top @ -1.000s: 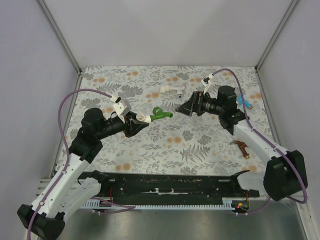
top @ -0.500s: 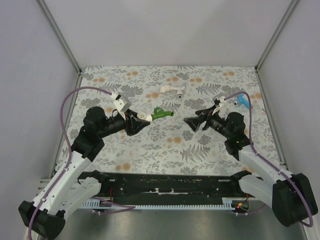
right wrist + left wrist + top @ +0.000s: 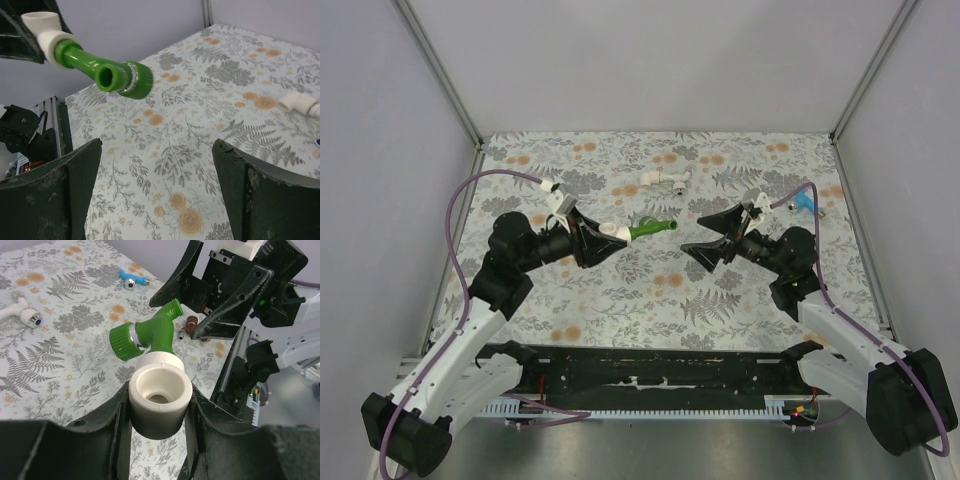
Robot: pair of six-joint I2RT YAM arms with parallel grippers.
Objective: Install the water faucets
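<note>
Left gripper point(image 3: 597, 241) is clamped on a short white plastic elbow fitting point(image 3: 160, 401), jaws pressed on either side of its round collar. The bright green plastic faucet point(image 3: 650, 230) sticks out of that fitting toward the right arm, held in the air above the floral-patterned table point(image 3: 620, 295). Right gripper point(image 3: 694, 233) has its jaws spread wide and holds nothing; it sits just beside the faucet's free end and faces its open mouth, as the right wrist view shows. Main risk, as a judgement: the right jaws close off-centre on the green body or on its ribbed ring point(image 3: 135, 79), so the ring turns instead of the whole tap, or the push levers the fitting sideways in the left grip. The collar is smooth and round, so any twisting load may make it spin or slip out, and the pair would drop to the table. How tight the joint between the tap and the fitting is cannot be told, so turning could cross or loosen it. The two sets of black fingers are also close, so an advance too far could knock them together. A blue faucet point(image 3: 805, 203), a reddish-brown faucet point(image 3: 190, 322) and a white pipe piece point(image 3: 665, 180) lie on the table well apart from this, untouched.
</note>
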